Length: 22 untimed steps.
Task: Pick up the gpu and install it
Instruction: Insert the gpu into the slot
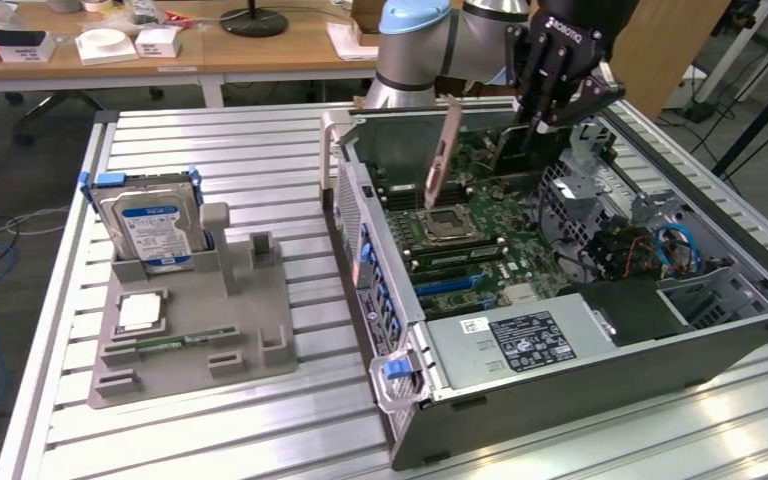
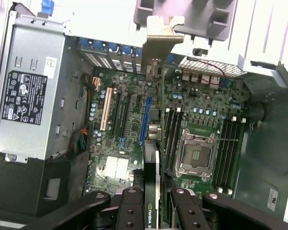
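My gripper (image 1: 542, 118) is shut on the gpu (image 1: 446, 152), which hangs edge-on over the far end of the open computer case (image 1: 398, 400). Its pale metal bracket points down toward the motherboard (image 1: 491, 215), clear of the slots. In the wrist view the gpu (image 2: 151, 158) runs as a thin edge between my two black fingers (image 2: 130, 207), with my gripper (image 2: 156, 203) closed around its labelled end. Its bracket lies at the far end by the case's rear wall. The card hangs above the board, close to the blue slot (image 2: 145, 120).
A grey holder (image 1: 244, 330) on the slatted table at the exterior view's left carries an upright hard drive (image 1: 155, 228), a square chip (image 1: 140, 312) and a memory stick (image 1: 171, 340). Inside the case are a power supply (image 1: 531, 338), a processor socket (image 1: 446, 222) and a drive cage (image 1: 624, 210).
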{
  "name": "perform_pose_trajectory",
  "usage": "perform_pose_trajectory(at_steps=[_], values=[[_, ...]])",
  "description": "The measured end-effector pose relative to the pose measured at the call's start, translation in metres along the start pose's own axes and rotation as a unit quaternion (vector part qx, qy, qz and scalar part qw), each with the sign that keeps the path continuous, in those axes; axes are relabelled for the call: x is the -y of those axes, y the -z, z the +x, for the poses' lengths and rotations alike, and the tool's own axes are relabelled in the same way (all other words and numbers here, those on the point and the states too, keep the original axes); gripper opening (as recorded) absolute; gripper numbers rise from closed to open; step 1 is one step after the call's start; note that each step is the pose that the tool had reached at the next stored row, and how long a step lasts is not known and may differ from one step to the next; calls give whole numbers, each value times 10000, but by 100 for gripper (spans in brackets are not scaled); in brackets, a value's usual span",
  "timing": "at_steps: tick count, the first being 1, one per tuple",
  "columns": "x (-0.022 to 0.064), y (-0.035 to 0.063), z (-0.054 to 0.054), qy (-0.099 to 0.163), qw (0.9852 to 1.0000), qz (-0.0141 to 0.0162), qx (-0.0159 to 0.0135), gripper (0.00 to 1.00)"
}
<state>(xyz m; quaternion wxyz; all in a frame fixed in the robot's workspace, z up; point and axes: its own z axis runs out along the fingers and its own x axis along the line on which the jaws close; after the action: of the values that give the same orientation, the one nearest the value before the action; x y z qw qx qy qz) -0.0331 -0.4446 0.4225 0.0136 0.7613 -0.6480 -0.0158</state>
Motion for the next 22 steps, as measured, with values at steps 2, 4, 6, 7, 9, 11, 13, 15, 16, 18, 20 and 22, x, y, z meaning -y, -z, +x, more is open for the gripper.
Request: perform_pose_trajectory(at_steps=[2,4,6,7,9,11,13,15,16,18,20,22], values=[[0,0,0,79,10000,-1,-3,26],[0,0,0,160,9999,-1,-7,26],[0,0,0,237,9997,-2,-10,26],[0,0,0,276,9996,-2,-12,26],[0,-1,0,354,9994,-2,-15,26],[1,-1,0,435,9991,-3,-18,26],[1,-1,0,512,9987,-3,-21,26],[1,-1,0,588,9983,-4,-25,26],[1,-1,0,623,9981,-4,-26,26],[1,-1,0,632,9980,-4,-27,26],[1,-1,0,625,9980,-4,-27,26],[1,-2,0,536,9986,-4,-23,26]])
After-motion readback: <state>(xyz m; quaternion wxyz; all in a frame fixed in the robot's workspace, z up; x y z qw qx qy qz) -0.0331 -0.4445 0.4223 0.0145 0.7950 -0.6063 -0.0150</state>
